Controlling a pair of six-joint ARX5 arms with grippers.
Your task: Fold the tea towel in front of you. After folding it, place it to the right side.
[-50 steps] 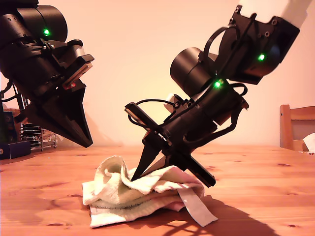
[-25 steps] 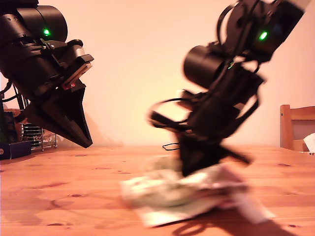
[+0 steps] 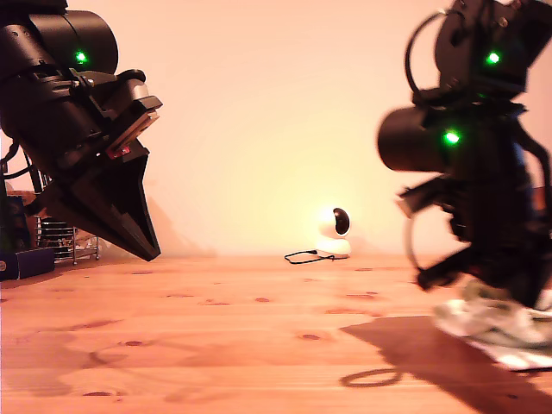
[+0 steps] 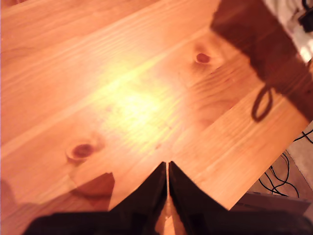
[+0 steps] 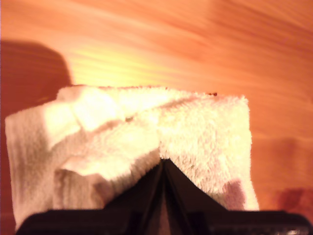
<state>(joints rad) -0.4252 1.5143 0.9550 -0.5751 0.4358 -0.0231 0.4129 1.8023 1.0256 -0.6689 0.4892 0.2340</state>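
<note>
The tea towel point(image 3: 498, 321) lies bunched in folds on the wooden table point(image 3: 259, 345) at the exterior view's right edge, blurred and partly behind the arm. My second gripper point(image 3: 492, 289) stands on it; in the second wrist view its jaws point(image 5: 163, 160) meet at a point, shut on a fold of the cream terry tea towel point(image 5: 146, 122). My first gripper point(image 3: 151, 250) hangs above the table at the exterior view's left, shut with nothing in it point(image 4: 167, 164). A corner of the tea towel point(image 4: 288, 19) shows far from it in the first wrist view.
A small round white camera point(image 3: 335, 228) with a black cable point(image 3: 302, 256) stands at the back of the table. A wire rack point(image 3: 65, 237) and a blue box point(image 3: 26, 263) sit at the exterior view's far left. The table edge point(image 4: 254, 181) shows in the first wrist view.
My second gripper has swept the tea towel from the table's middle to the exterior view's right edge. The white camera behind is now uncovered. My first arm has not moved.
</note>
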